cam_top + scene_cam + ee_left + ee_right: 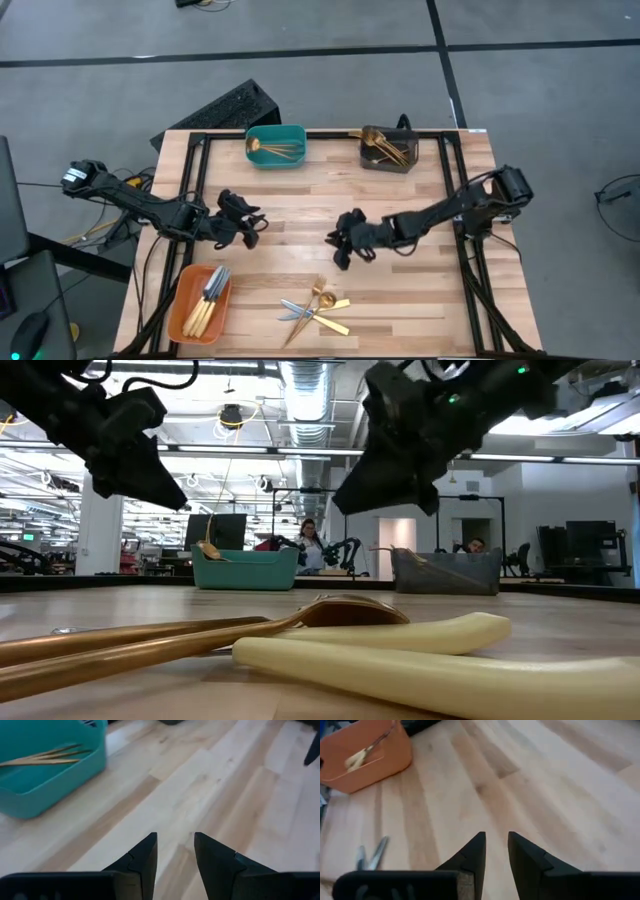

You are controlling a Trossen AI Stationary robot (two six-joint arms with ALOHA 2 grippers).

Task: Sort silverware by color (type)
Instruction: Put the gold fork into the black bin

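few knives and spoons (315, 308) still loose at near table (420, 300) edge | both end effectors, left (248, 228) and right (340, 247), mid-table, narrow gap, empty | orange bin (178, 318), teal bin (277, 159), grey bin (388, 162) already loaded, so mostly done

Two bins (275, 146) (389, 149) at tabletop (330, 200) far edge, third bin (199, 303) near-left, all holding silverware (209, 299); loose pile (315, 308) near-centre; both pincers (252, 229) (340, 244) mid-tabletop.

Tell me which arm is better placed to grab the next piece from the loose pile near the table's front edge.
Right, probably. The right gripper hangs empty, fingers slightly apart, almost directly behind the loose pile. The left gripper, also empty, sits farther off, nearer the orange bin.
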